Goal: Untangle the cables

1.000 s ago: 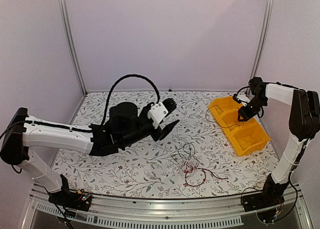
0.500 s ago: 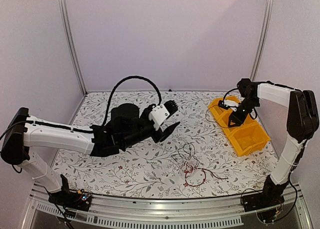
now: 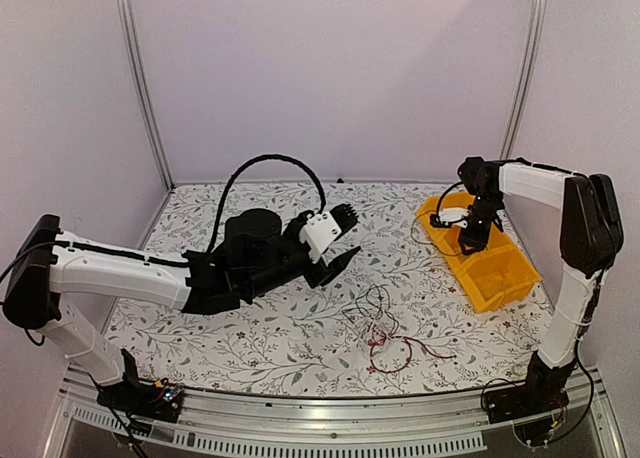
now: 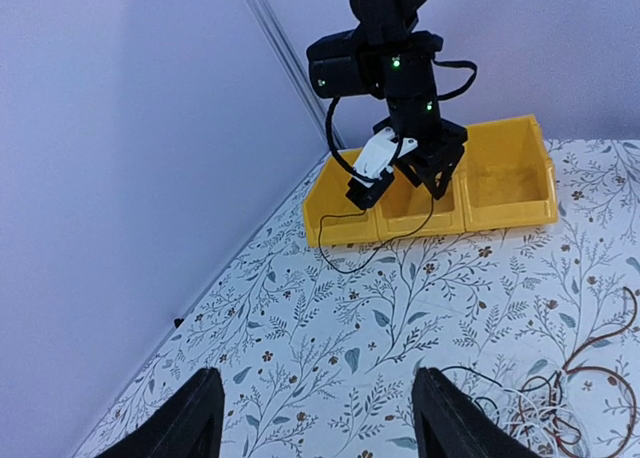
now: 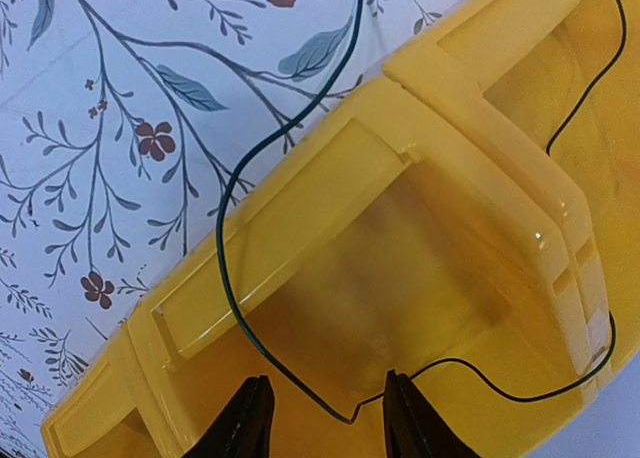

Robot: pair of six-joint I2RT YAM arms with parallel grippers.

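Observation:
A tangle of red, black and white cables (image 3: 385, 336) lies on the floral table, also at the lower right of the left wrist view (image 4: 565, 403). One thin dark cable (image 5: 236, 278) runs from the table over the rim of the yellow bin (image 5: 330, 193) and bends in the gap between my right gripper's fingers. The right gripper (image 5: 326, 423) hangs over the bin's middle compartment (image 3: 463, 235), jaws apart, not pinching the wire. My left gripper (image 3: 344, 240) hovers open above the table (image 4: 320, 430), up and left of the tangle, holding nothing.
The yellow three-compartment bin (image 3: 500, 278) stands at the right of the table, near the right frame post (image 3: 520, 78). A loop of the dark cable (image 4: 352, 258) spills onto the table to the left of it. The left arm's thick black hose (image 3: 262, 160) arches behind.
The right gripper has moved slightly left over the bin, and its jaws have narrowed a little. The left arm has barely shifted.

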